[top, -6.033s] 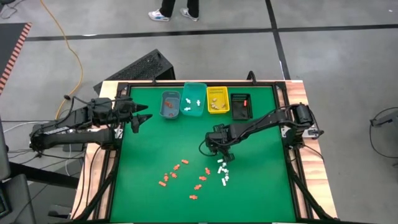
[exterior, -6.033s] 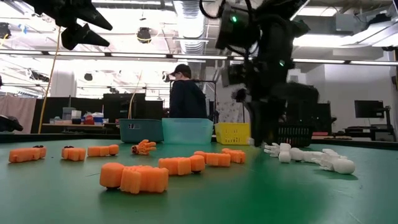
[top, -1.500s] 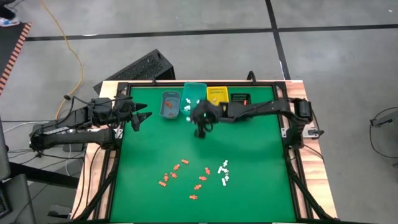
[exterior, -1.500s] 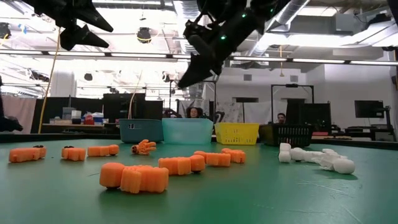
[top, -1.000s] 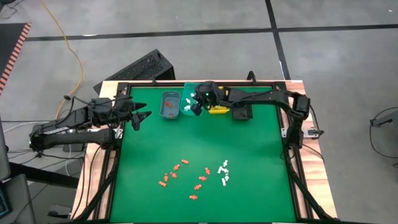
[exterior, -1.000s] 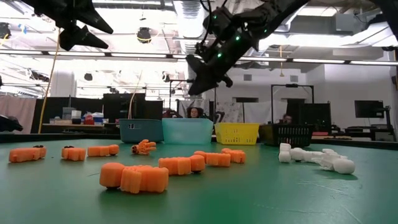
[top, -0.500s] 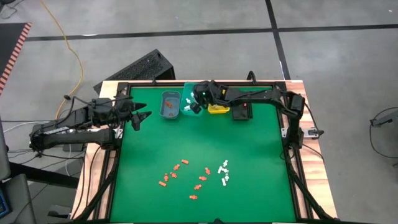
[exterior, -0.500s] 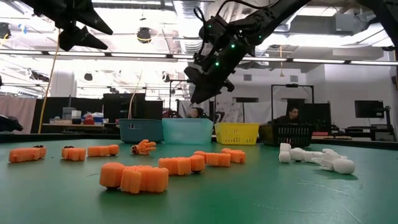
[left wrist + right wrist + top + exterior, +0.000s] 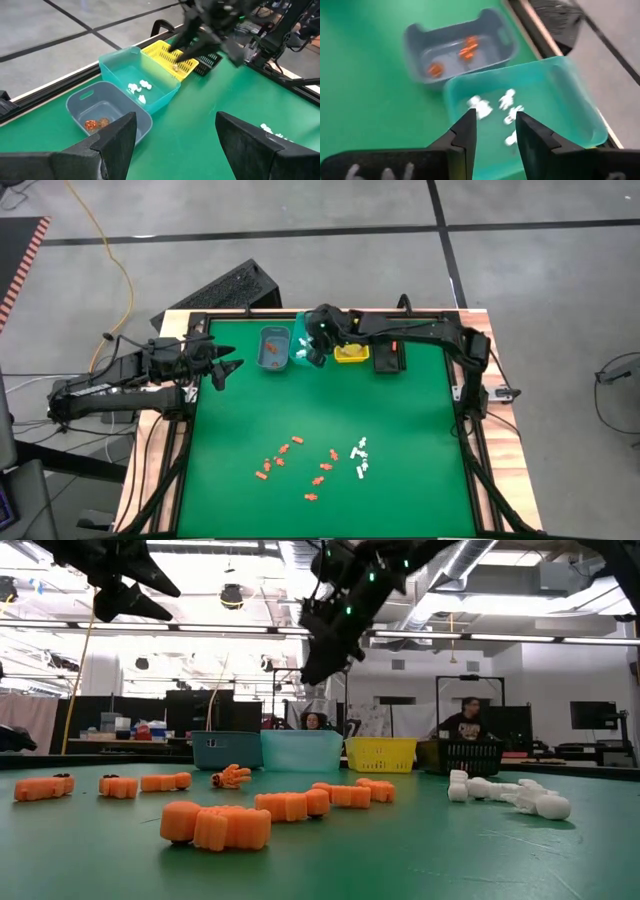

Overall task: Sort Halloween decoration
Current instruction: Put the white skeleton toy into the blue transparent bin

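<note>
The right arm has swung from the loose white pieces in the middle of the tabletop up to the row of bins at the far edge, and its right gripper (image 9: 318, 350) now hangs over the teal bin (image 9: 306, 352). Its fingers (image 9: 466, 131) stand a little apart with nothing between them. Below them, in the right wrist view, several white pieces (image 9: 506, 112) lie on the floor of the teal bin.

Just beside it, toward the left edge, sits the blue-grey bin (image 9: 274, 348) with a few orange pieces (image 9: 469, 46) inside. On the other side of the teal bin come the yellow bin (image 9: 352, 356) and then the black bin (image 9: 387, 353), all four in one line along the far edge.

The left gripper (image 9: 228, 368) waits near the far left corner, raised above the mat, its fingers spread wide and empty.

The rest of the Halloween decoration lies loose on the green mat (image 9: 400, 480) toward the near edge. A scatter of orange pieces (image 9: 281, 458) spreads left of centre, more orange pieces (image 9: 325, 470) lie near the middle, and a small cluster of white pieces (image 9: 361, 460) sits just to their right. From table height the orange pieces (image 9: 218, 826) lie on their sides. In the room behind the table, a person (image 9: 467, 722) stands beyond the black bin.
</note>
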{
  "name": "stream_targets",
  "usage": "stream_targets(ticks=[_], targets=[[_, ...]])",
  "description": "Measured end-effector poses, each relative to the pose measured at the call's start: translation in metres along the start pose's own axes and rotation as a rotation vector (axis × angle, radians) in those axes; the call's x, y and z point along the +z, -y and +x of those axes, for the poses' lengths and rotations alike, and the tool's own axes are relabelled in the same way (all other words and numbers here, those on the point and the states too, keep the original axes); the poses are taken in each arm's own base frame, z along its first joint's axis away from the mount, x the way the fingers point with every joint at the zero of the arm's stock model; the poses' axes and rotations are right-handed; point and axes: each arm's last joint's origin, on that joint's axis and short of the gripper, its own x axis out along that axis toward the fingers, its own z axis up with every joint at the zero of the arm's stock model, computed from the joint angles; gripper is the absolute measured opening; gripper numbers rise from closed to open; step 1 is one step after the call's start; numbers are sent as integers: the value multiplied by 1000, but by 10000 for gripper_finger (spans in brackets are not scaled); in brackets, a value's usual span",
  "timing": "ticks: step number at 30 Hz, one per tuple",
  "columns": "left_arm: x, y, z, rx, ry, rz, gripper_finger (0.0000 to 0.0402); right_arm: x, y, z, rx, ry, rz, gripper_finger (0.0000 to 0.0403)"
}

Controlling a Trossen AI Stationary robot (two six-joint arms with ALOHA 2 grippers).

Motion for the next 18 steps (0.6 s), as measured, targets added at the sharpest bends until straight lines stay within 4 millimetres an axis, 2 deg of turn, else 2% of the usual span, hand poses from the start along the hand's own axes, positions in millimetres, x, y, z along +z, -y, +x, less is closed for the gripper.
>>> stream_targets(ticks=[4,7,12,18], targets=[[0,0,0,0,0,15,261,1,-23,-16,84,-98,-96,128],[0,0,0,0,0,16,261,-5,-44,-27,171,-198,-147,128],[0,0,0,0,0,16,261,-32,-83,-43,240,-426,-208,128],[0,0,0,0,-1,16,261,-69,-132,-60,271,-607,-290,128]])
